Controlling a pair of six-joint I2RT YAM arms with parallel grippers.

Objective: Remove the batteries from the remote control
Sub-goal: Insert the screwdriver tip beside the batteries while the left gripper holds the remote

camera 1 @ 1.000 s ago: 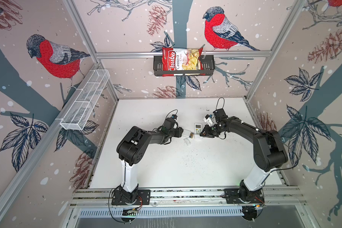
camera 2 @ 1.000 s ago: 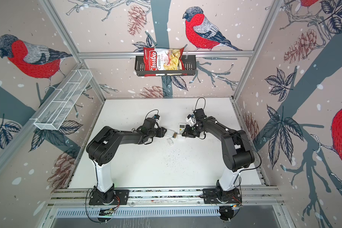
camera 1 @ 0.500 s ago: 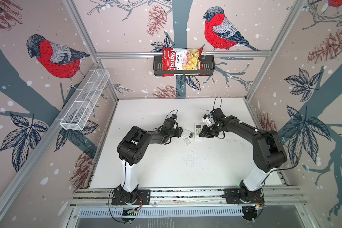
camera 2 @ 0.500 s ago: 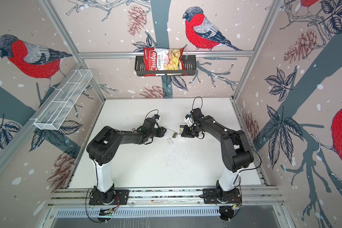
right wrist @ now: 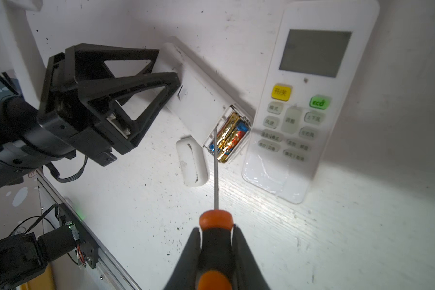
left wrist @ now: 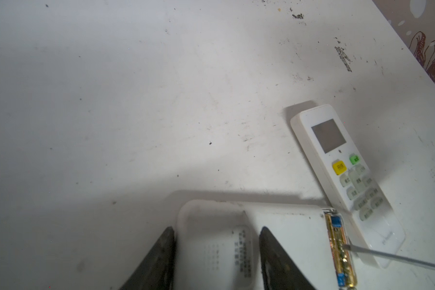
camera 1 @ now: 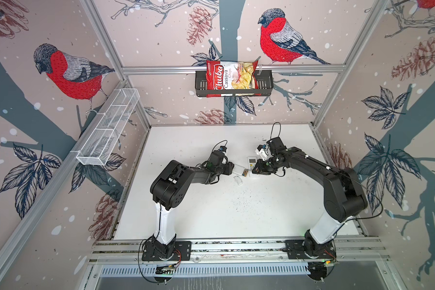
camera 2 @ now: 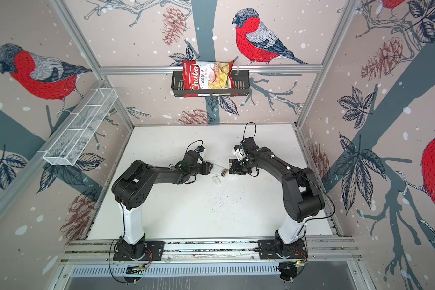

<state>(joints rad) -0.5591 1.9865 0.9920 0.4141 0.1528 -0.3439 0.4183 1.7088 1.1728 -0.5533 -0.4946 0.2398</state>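
In both top views the two arms meet over the middle of the white table (camera 1: 236, 213). The left claw (camera 1: 232, 168) comes in from the left onto the remote control (camera 1: 239, 170), which lies back-up with its compartment open. There are the batteries (camera 1: 245, 172), a small gold glint at the end nearest the right claw (camera 1: 255, 171). A loose battery cover (camera 1: 237, 180) lies just beside, nearer the arm bases, and a second remote (camera 1: 252, 160) lies face-up just behind.

Left wrist now: the left claw's fingers (left wrist: 161, 258) sit half-closed, one on either side of the remote control's (left wrist: 291, 238) plain end, clamped on it. The batteries (left wrist: 339, 251) are in their slot at the opposite end, and the thin shaft of a screwdriver (left wrist: 387, 256) touches them.

Right wrist: the right claw (right wrist: 216, 231) is narrow, pinching the screwdriver's (right wrist: 215, 175) orange-and-black handle. Its tip is at the compartment's edge, against the gold, blue and red batteries (right wrist: 230, 135), all inside the compartment. The battery cover (right wrist: 192, 160) lies right beside them.
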